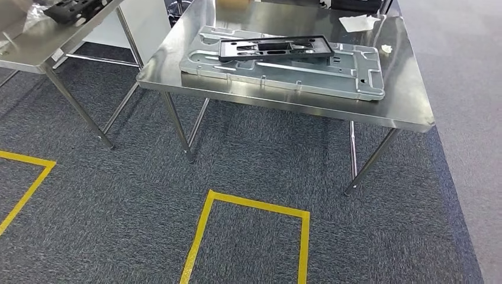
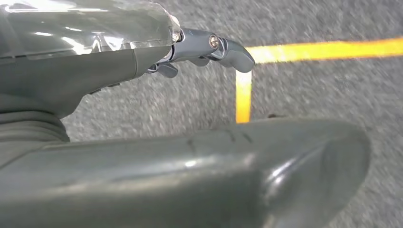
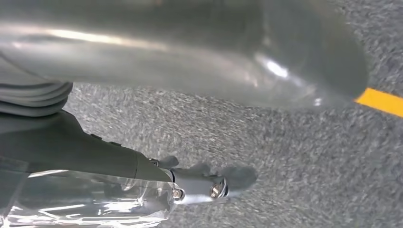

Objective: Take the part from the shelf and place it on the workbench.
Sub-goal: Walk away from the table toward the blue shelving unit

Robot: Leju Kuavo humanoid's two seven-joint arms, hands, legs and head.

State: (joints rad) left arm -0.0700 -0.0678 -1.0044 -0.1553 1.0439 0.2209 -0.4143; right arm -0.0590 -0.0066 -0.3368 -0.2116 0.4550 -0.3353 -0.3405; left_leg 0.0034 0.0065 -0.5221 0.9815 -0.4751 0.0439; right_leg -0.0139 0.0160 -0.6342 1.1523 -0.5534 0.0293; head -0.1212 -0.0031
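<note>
A black frame-shaped part (image 1: 275, 48) lies flat on a light grey metal plate (image 1: 284, 70). The plate rests on the steel workbench (image 1: 408, 103) ahead of me. In the left wrist view my left hand (image 2: 95, 76) hangs over the carpet, its fingers (image 2: 228, 47) stretched out apart from the thumb (image 2: 214, 175), with nothing in it. In the right wrist view my right hand (image 3: 95, 156) also hangs over the carpet. Its fingers (image 3: 214, 183) are extended apart from the thumb (image 3: 190, 52), and it holds nothing.
A second steel table (image 1: 35, 50) stands at the left with another black part (image 1: 74, 9) on it. White paper (image 1: 358, 22) lies at the workbench's far side. Yellow tape (image 1: 254, 204) marks a box on the dark carpet before the workbench.
</note>
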